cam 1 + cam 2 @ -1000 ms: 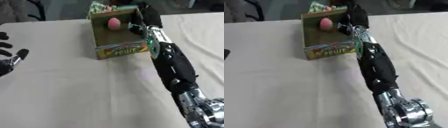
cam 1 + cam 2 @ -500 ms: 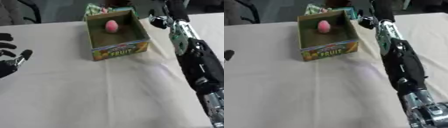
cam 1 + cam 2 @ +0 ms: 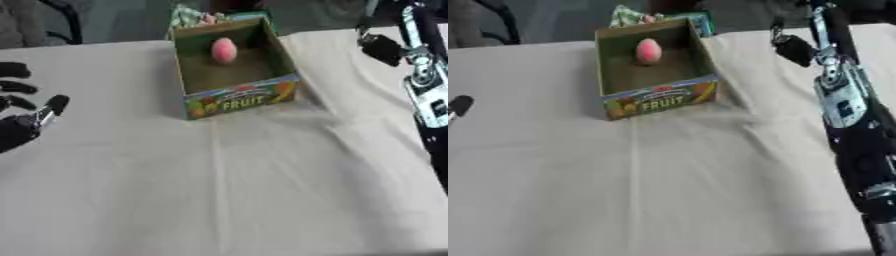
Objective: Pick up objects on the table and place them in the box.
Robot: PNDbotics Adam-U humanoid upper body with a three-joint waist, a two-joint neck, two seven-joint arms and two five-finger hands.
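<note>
Pink fruit (image 3: 224, 50) sat in fruit box (image 3: 241, 99) at 12 o'clock on counter (image 3: 262, 190). My left hand (image 3: 22, 107) idle, fingers spread; right hand unclear. Risk: right arm (image 3: 846, 110) clipping the box.

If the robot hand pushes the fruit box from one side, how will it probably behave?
The fruit box looks like thin open cardboard holding only a pink round object, so it is probably light and would slide on the tablecloth. Its walls may flex. The pink object would likely roll inside.
</note>
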